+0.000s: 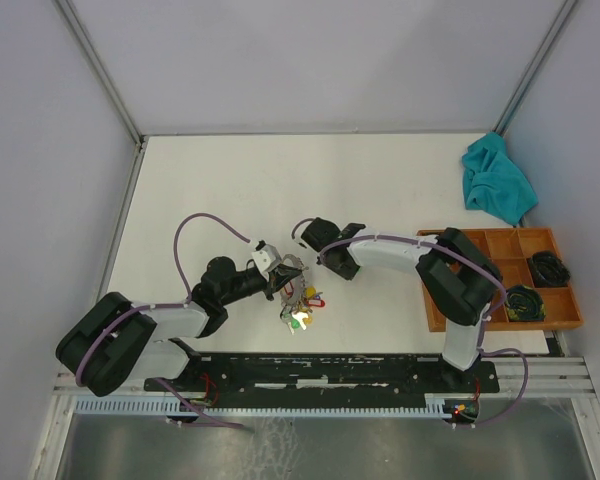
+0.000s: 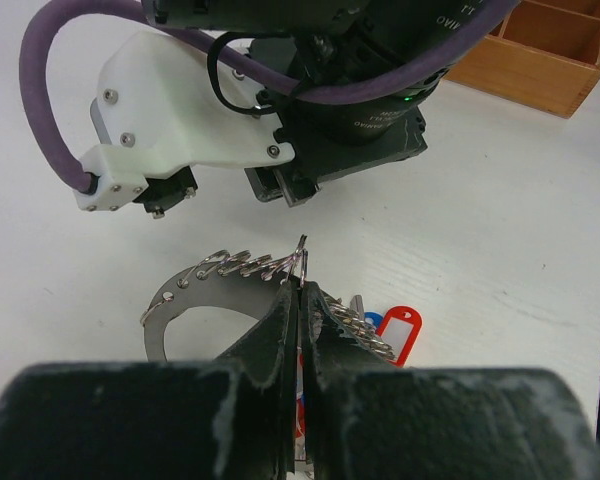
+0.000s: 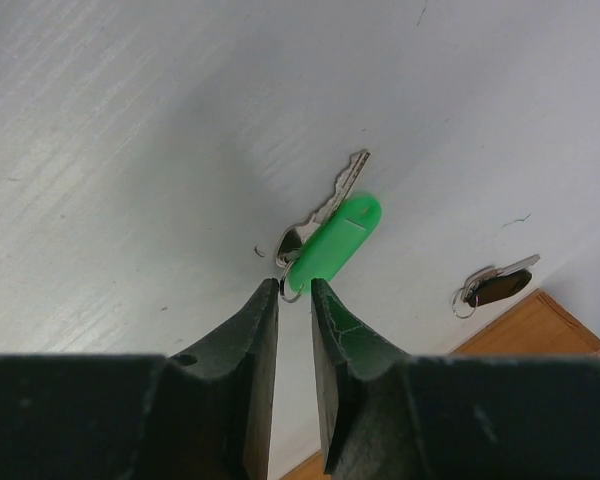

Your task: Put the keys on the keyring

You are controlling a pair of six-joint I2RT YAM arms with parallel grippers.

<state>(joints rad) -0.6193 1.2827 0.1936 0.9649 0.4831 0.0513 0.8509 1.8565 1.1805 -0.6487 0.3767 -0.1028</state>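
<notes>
Both busy: left claw (image 2: 300, 292) clamps keyring (image 2: 195, 287); right claw (image 3: 295, 290), narrowly open, straddles green key (image 3: 338, 238), whose flat loop could skid free.

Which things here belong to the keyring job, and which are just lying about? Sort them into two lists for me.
For the job:
keyring
green-tagged key
dark-tagged key

Lying about:
teal cloth
wooden tray
coiled black cables in the tray
</notes>
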